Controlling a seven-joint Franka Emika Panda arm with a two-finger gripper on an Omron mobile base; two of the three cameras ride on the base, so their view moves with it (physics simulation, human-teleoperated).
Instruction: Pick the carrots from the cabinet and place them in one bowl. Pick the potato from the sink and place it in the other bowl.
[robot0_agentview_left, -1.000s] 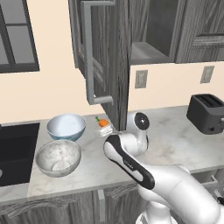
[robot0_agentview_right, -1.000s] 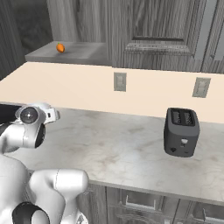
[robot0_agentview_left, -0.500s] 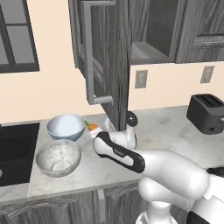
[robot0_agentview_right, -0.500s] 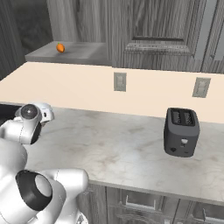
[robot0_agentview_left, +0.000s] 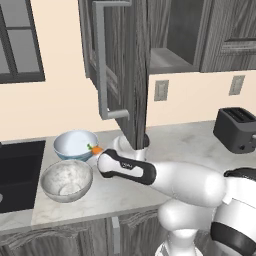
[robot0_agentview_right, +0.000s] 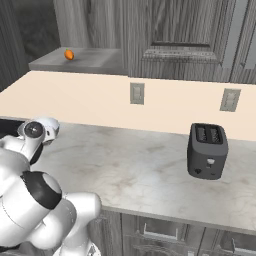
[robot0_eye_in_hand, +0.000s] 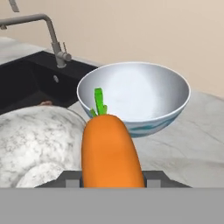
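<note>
My gripper (robot0_eye_in_hand: 113, 177) is shut on an orange carrot (robot0_eye_in_hand: 109, 148) with a green top. In the left base view the gripper (robot0_agentview_left: 100, 153) holds this carrot (robot0_agentview_left: 96, 149) just off the right rim of the smooth pale bowl (robot0_agentview_left: 75, 145). The mottled grey bowl (robot0_agentview_left: 66, 180) sits in front of it, to the lower left of the carrot. In the hand view the pale bowl (robot0_eye_in_hand: 135, 96) is straight ahead and the mottled bowl (robot0_eye_in_hand: 35, 140) lies to the left. A second carrot (robot0_agentview_right: 69, 54) lies on the cabinet shelf (robot0_agentview_right: 95, 60). A small tan lump, likely the potato (robot0_eye_in_hand: 45, 103), peeks over the mottled bowl's rim by the sink (robot0_eye_in_hand: 30, 78).
The open cabinet door (robot0_agentview_left: 125, 65) with its bar handle (robot0_agentview_left: 102, 65) hangs just above and right of my hand. The black sink (robot0_agentview_left: 17, 170) borders the bowls on the left, with its faucet (robot0_eye_in_hand: 50, 30). A dark toaster (robot0_agentview_left: 237, 129) stands at the counter's far right.
The arm has swung left and a little lower with the carrot, from in front of the cabinet door to beside the pale bowl. The jaws stayed shut on it.
</note>
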